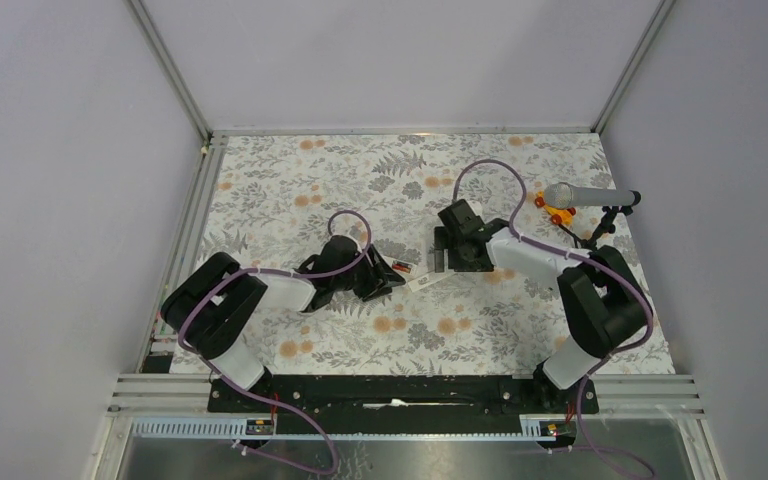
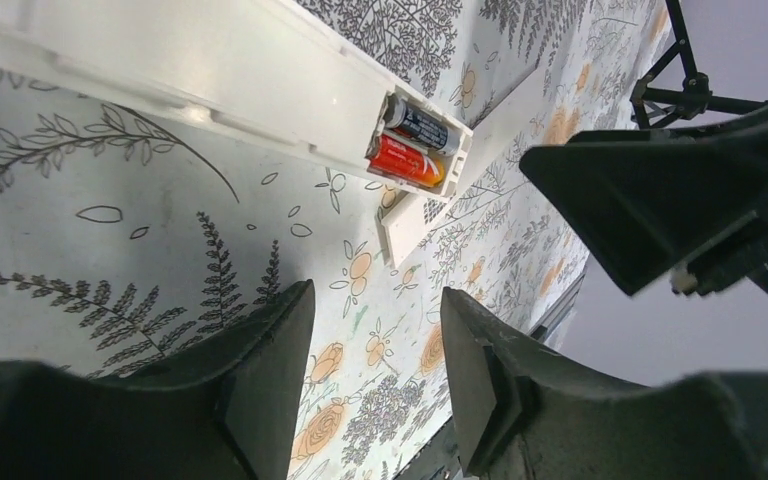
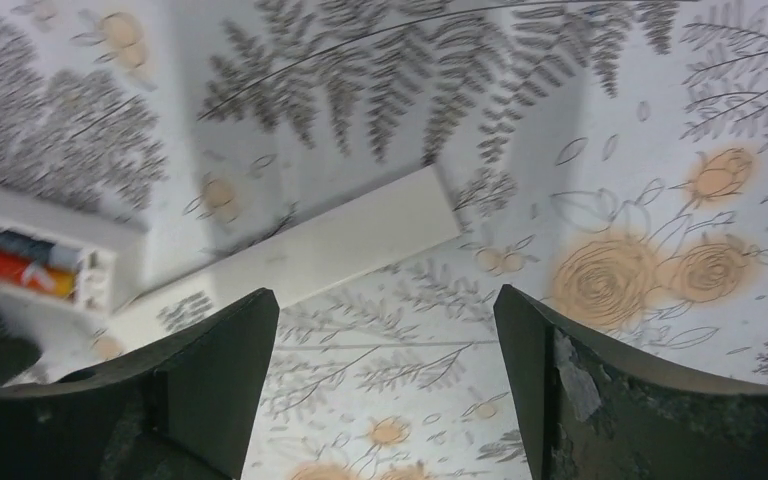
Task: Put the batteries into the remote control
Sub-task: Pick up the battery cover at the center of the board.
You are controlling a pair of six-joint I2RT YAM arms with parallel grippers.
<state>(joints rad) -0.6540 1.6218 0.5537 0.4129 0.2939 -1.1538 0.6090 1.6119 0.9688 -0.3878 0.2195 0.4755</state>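
The white remote control (image 2: 210,80) lies on the floral mat with its open end compartment facing my left wrist camera. Two batteries (image 2: 410,145) sit side by side in that compartment, one red, one dark. In the right wrist view the remote control (image 3: 50,262) and the batteries (image 3: 15,262) show at the left edge. The flat white cover strip (image 3: 300,255) lies loose beside the remote's end. My left gripper (image 2: 375,310) is open just short of the remote, holding nothing. My right gripper (image 3: 385,320) is open wide above the mat near the strip. From above, the left gripper (image 1: 375,275) and right gripper (image 1: 448,255) flank the strip (image 1: 425,283).
A grey microphone (image 1: 580,193) on a black stand (image 1: 610,225) is at the back right, with an orange-and-yellow piece (image 1: 558,212) under it. The floral mat (image 1: 360,180) ends at metal rails on the left and front, with grey walls around.
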